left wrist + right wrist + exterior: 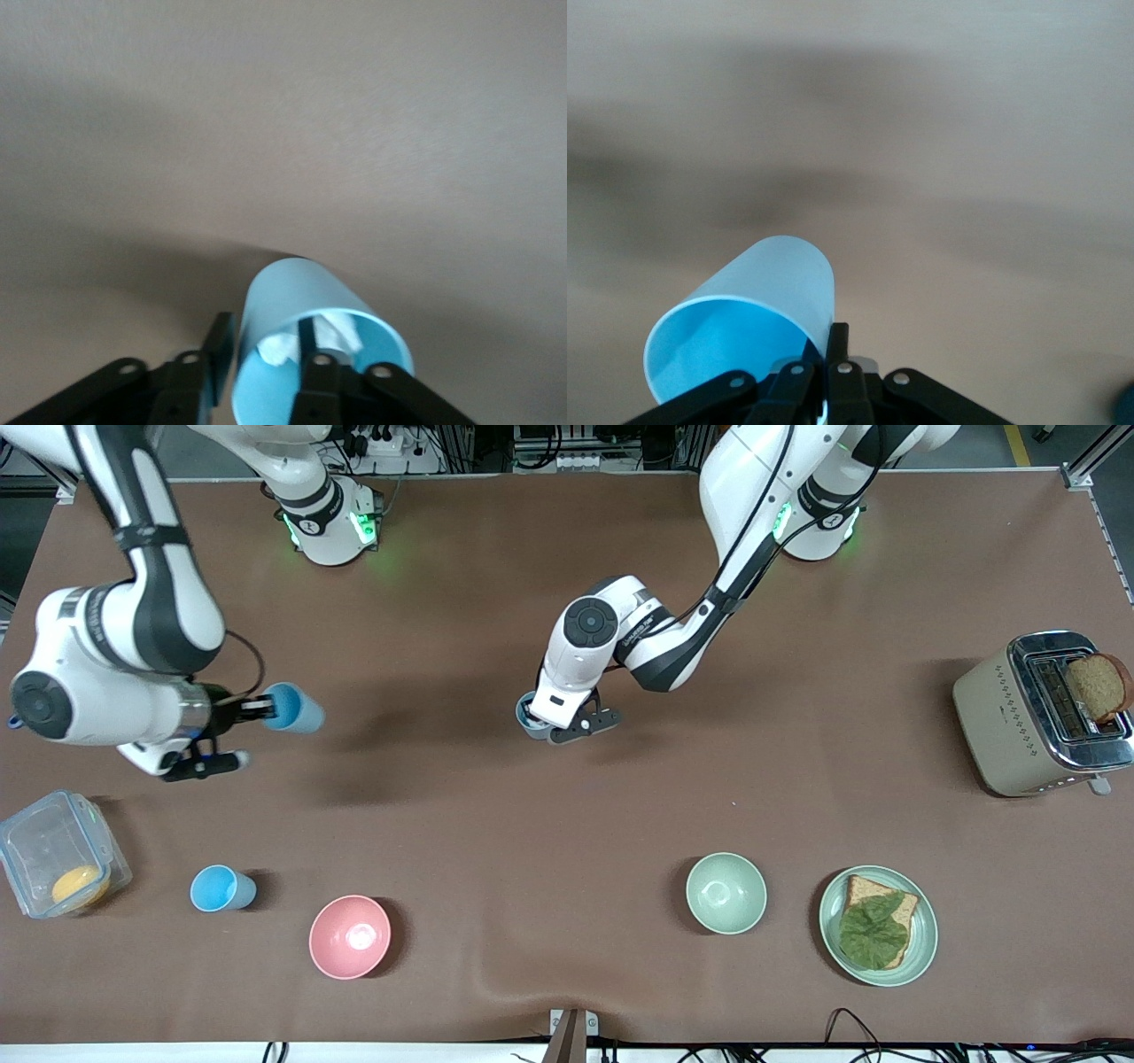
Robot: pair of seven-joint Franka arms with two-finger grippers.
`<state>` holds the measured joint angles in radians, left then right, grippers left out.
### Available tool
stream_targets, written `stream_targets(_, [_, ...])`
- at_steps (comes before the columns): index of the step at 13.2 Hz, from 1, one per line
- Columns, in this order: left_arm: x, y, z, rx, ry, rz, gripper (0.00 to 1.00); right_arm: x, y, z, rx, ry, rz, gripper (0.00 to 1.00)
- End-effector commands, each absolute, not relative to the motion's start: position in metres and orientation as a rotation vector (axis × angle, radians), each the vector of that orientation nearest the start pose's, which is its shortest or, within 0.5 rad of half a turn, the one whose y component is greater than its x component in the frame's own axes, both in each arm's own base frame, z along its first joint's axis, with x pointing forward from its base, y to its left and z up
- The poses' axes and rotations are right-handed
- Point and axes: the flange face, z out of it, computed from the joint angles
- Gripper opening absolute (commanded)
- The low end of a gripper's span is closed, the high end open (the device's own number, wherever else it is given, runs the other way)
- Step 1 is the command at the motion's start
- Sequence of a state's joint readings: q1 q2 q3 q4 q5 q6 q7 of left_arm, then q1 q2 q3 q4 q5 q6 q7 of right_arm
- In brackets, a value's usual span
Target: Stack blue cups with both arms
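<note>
The right gripper's (pixel 241 736) fingers (pixel 837 341) pinch the wall of one blue cup (pixel 294 708), lifted and tipped. Below them a third cup (pixel 221 888) waits by the pink bowl (pixel 349 936). The left gripper (pixel 567 724) is open around another cup's (pixel 306 332) rim on the tabletop (pixel 797 797). Nothing's stacked yet; nothing blocks the way between.

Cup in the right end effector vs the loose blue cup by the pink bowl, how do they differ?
The held cup is pinched by its rim in the right end effector over bare table; the loose cup is gripped by nothing.
The held cup lies tipped sideways, while the loose cup stands upright, mouth up, between the clear container and the pink bowl.
Both are light-blue, handleless and look empty.
</note>
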<state>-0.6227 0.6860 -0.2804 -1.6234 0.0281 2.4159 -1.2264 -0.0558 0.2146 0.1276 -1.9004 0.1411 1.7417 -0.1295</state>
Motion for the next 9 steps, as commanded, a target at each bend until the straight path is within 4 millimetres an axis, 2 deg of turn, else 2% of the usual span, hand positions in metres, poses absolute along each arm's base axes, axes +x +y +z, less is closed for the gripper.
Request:
stream_targets(1, [0.467, -0.512, 0.336, -3.207, -0.602, -0.012, 1.00, 0.557, 0.097, 0.385, -2.871, -0.279, 0.530, 0.00])
stream_targets(2, [0.479, -0.490, 0.381, -3.188, -0.593, -0.092, 1.00, 0.554, 0.134, 0.393, -2.883, -0.354, 0.516, 0.00])
stream_targets(4, [0.496, -0.440, 0.457, -3.177, -0.528, -0.182, 1.00, 0.547, 0.202, 0.403, -2.943, -0.284, 0.483, 0.00])
stream_targets(5, [0.507, -0.410, 0.487, -3.167, -0.519, -0.214, 1.00, 0.542, 0.232, 0.405, -2.964, -0.237, 0.464, 0.00])
stream_targets(6, [0.516, -0.377, 0.514, -3.154, -0.499, -0.237, 1.00, 0.543, 0.252, 0.403, -2.969, -0.173, 0.432, 0.00])
stream_targets(8, [0.530, -0.314, 0.571, -3.140, -0.577, -0.351, 1.00, 0.533, 0.295, 0.394, -2.984, -0.160, 0.393, 0.00])
stream_targets(9, [0.534, -0.290, 0.588, -3.142, -0.575, -0.372, 1.00, 0.531, 0.310, 0.388, -2.983, -0.149, 0.365, 0.00])
